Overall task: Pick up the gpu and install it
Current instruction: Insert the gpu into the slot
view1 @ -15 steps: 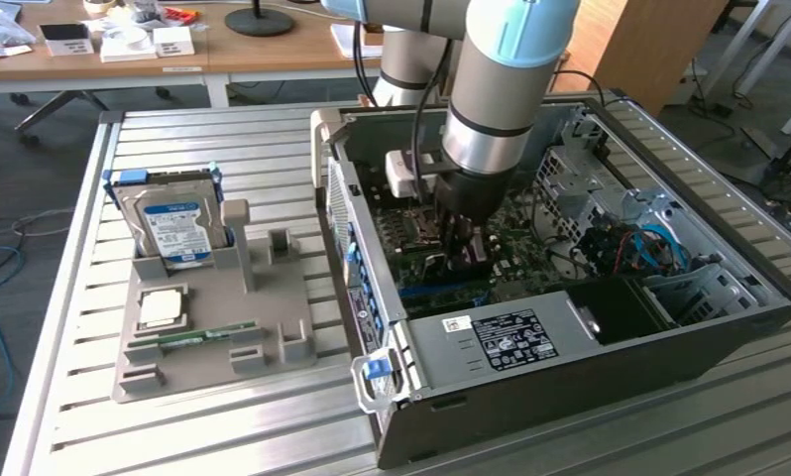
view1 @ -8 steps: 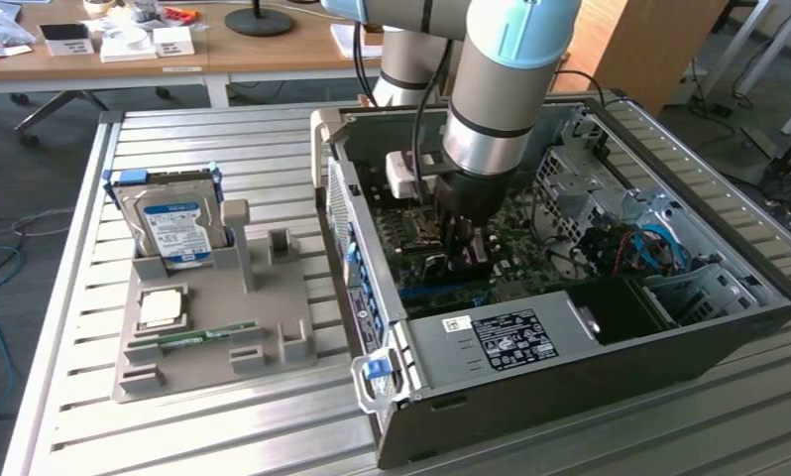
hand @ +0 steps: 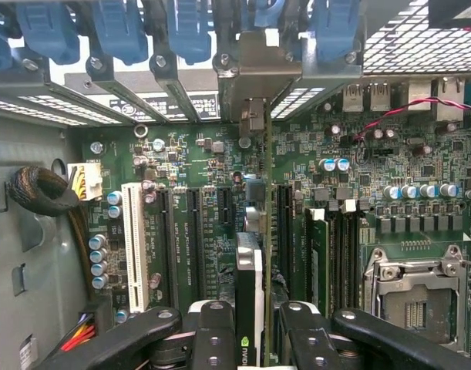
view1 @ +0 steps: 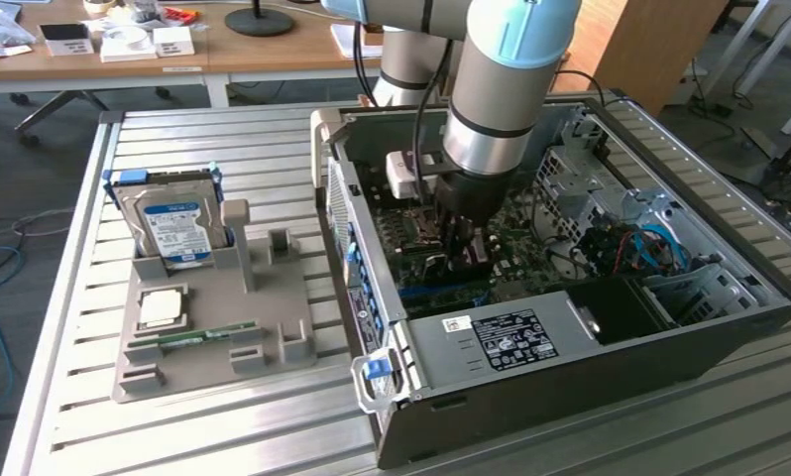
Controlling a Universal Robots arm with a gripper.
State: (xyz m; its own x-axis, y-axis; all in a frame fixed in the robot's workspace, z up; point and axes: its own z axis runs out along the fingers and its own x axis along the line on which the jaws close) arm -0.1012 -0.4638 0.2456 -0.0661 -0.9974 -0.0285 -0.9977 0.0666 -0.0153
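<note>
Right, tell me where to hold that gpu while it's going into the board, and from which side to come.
Hold the gpu by its upper edge, coming straight down from the case's open side. It stands on edge over the motherboard slots, so the thin top edge is the part left free. The gripper already pinches it there across its flat faces, a finger on each side.

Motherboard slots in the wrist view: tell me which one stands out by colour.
The white slot by the case wall, next to the blue capacitors. The other long slots are black. The claw holds the gpu over the black ones.
</note>
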